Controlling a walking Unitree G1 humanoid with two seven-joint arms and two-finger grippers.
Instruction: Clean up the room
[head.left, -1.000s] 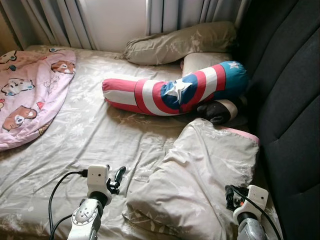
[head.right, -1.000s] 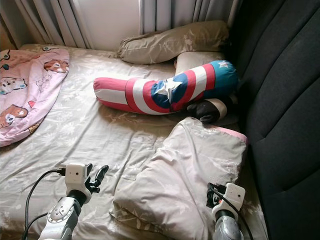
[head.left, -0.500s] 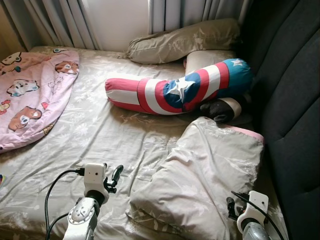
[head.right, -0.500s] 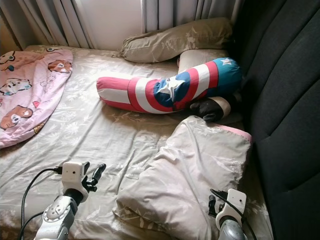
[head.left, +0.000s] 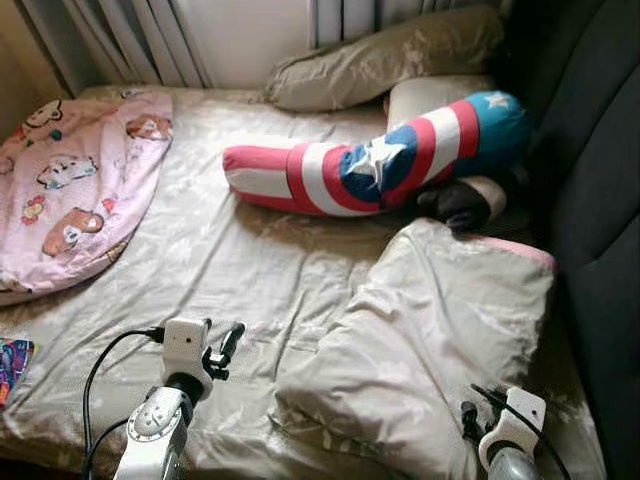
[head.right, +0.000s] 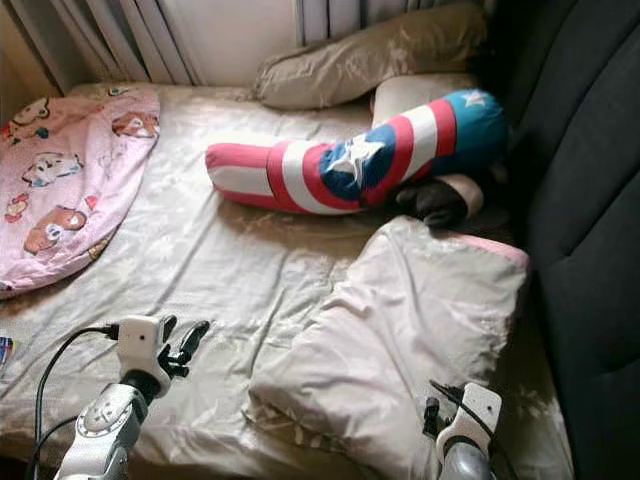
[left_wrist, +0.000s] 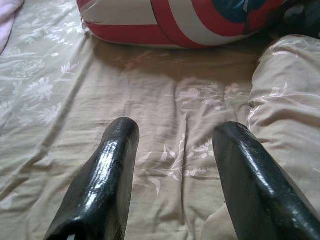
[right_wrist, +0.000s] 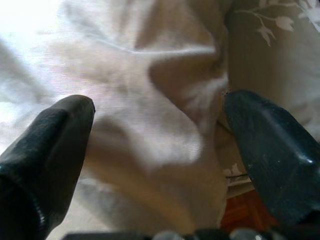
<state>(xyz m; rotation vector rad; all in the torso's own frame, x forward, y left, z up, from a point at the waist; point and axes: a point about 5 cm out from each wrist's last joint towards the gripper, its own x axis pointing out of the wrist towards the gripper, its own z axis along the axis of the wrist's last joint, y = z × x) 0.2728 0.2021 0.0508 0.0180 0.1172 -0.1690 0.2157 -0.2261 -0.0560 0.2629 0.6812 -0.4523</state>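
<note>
Two grippers hover low at the bed's near edge; right gripper (right_wrist: 157, 165) fingers spread apart over the crumpled beige quilt (head.left: 430, 340), empty; left gripper (left_wrist: 175, 180) also apart, over bare sheet (head.left: 230, 260) just beside the quilt; best to pinch a thick fold, not the sheet; farther: striped star bolster (head.left: 380, 165), pink cartoon blanket (head.left: 70, 190), beige pillow (head.left: 380, 60).

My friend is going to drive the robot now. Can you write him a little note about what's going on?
Left gripper: open, empty, low over the bed sheet.
Right gripper: open, empty, fingers either side of a fold at the near edge of the beige quilt.
Striped bolster, beige pillow and pink blanket all lie loose on the bed.
Done: nothing looks tidied yet.
Left: probably grab the quilt, straighten it, then sort the pillows.
</note>
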